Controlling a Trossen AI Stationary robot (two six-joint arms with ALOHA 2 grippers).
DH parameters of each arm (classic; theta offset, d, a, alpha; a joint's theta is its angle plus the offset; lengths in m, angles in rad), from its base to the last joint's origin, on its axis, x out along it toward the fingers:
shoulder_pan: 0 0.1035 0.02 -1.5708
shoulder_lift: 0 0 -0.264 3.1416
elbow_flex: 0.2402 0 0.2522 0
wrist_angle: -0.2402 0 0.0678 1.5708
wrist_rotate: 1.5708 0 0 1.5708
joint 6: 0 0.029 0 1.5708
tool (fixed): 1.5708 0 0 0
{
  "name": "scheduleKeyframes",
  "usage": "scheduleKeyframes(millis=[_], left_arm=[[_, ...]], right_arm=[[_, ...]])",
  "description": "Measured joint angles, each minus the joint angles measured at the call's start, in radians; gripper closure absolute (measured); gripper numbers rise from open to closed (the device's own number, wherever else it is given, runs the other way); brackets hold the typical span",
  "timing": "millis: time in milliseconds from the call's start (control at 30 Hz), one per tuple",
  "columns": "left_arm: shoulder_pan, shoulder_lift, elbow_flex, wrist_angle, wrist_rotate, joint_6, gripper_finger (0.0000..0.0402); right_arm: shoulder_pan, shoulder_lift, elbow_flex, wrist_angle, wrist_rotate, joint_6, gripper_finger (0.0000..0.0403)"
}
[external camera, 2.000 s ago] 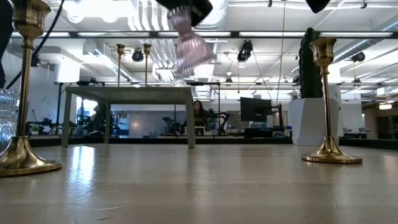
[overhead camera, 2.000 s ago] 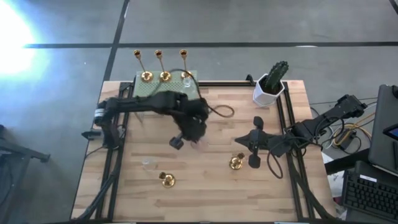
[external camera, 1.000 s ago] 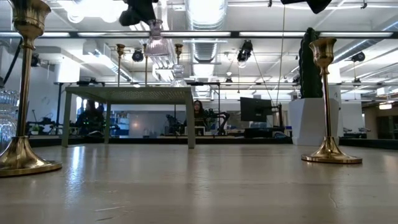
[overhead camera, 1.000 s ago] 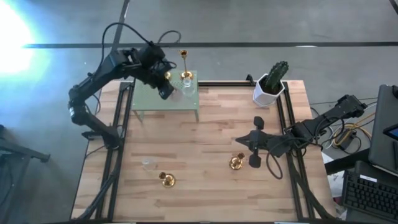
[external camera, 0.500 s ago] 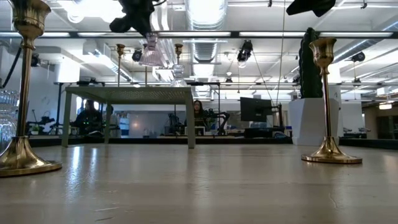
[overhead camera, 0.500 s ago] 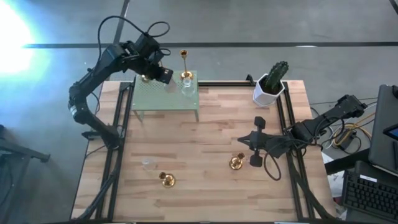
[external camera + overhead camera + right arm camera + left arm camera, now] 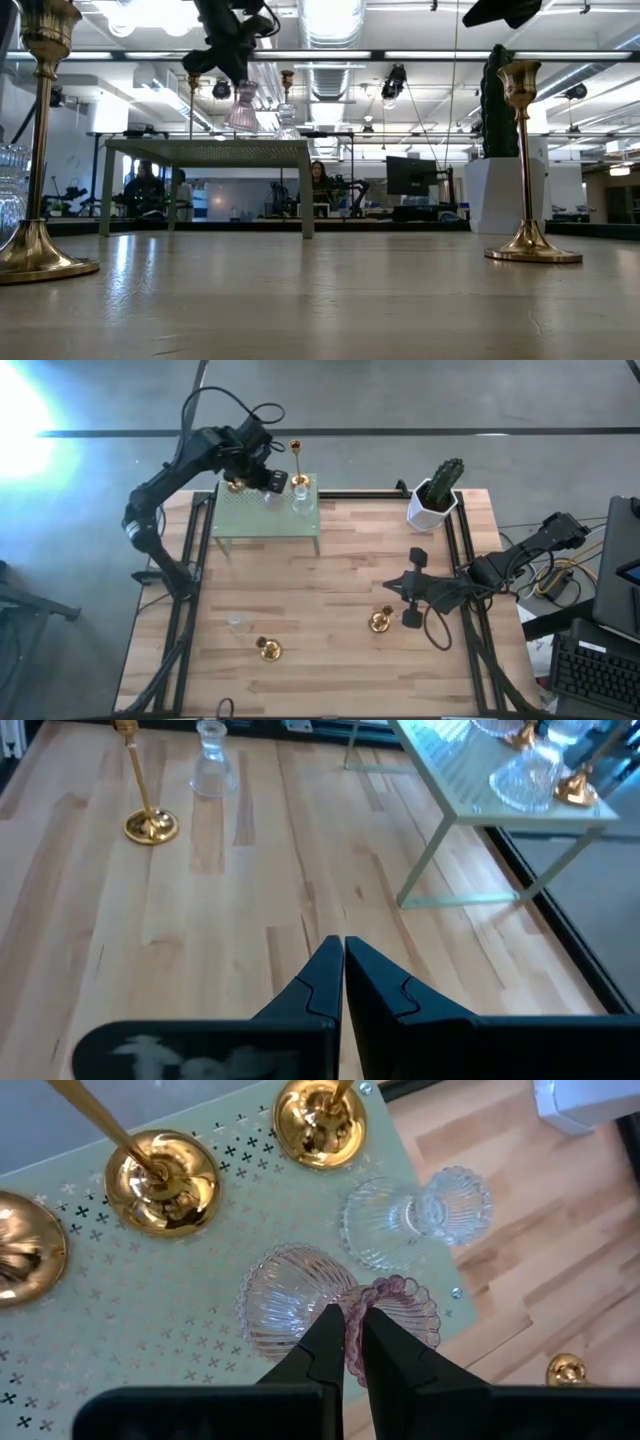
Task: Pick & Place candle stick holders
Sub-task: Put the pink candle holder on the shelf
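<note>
My left gripper [image 7: 348,1342] is shut on a pinkish glass candle stick holder [image 7: 300,1295] over the green perforated stand [image 7: 240,520] at the table's far left. In the low view the holder [image 7: 242,108] hangs just above the stand top. On the stand sit gold holders [image 7: 160,1175] [image 7: 320,1120] on their round bases, and a clear glass one [image 7: 415,1220]. Two gold holders [image 7: 379,622] [image 7: 268,650] and a clear glass one [image 7: 237,623] stand on the wooden table. My right gripper [image 7: 343,960] waits shut above the table's right part, holding nothing. My left gripper pinches the scalloped rim of the pinkish holder's cup [image 7: 392,1302] between its two fingers, one on each side of the rim wall. The fingers come from above, slanting down. The holder hangs below them, wide ribbed base [image 7: 285,1300] lowest, close over the stand top.
A white pot with a green cactus [image 7: 435,495] stands at the far right corner. Black rails [image 7: 465,560] run along the table's sides. Bare wood lies between the stand and the near holders. People sit in the room behind the table.
My left gripper has carried the pinkish holder toward the table's far edge over the green stand, then sunk toward the stand top while its wrist rolled. The holder now hangs higher than at first and more upright. The gripper has stayed shut on it.
</note>
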Motion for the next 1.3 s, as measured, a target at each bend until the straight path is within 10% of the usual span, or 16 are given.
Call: scheduleKeyframes(millis=[1300], left_arm=[[0.195, -0.309, -0.581, 0.465, 0.171, -0.020, 0.0379]], right_arm=[[0.000, 0.000, 0.000, -0.076, 0.000, 0.101, 0.0394]])
